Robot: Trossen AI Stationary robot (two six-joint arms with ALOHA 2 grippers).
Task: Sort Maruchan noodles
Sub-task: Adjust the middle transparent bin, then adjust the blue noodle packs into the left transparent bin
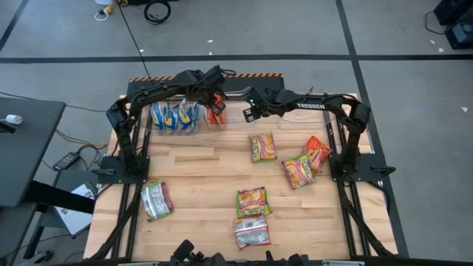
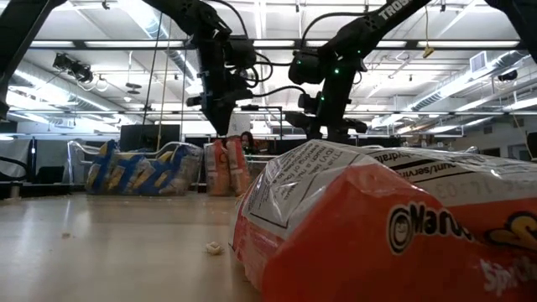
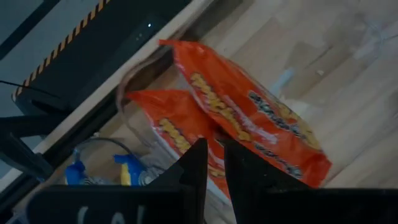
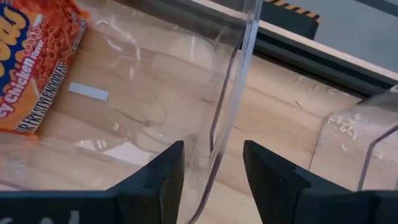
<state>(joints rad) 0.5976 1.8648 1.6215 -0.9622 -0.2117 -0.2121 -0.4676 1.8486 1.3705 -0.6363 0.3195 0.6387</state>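
1. Left gripper (image 3: 213, 155): fingers are set narrow, judged pinched on the edge of an orange packet (image 3: 249, 118) over the orange bin (image 1: 216, 114).
2. That packet is seen tilted, long axis running away from the fingertips, leaning on a second orange packet (image 3: 168, 127) already in the bin.
3. Right gripper (image 4: 212, 163): fingers are held apart, straddling the clear right wall (image 4: 236, 81) of the orange bin. The wall is not seen pinched.
4. Blue bin (image 1: 175, 116): filled with blue-yellow packets. The bin to the right of the orange bin appears to hold nothing.
5. Six loose packets (image 1: 262, 146) are left on the table (image 1: 199, 166), most of them nearer the right arm.
6. Next move is judged a straight-down release, since the bin lies directly below.
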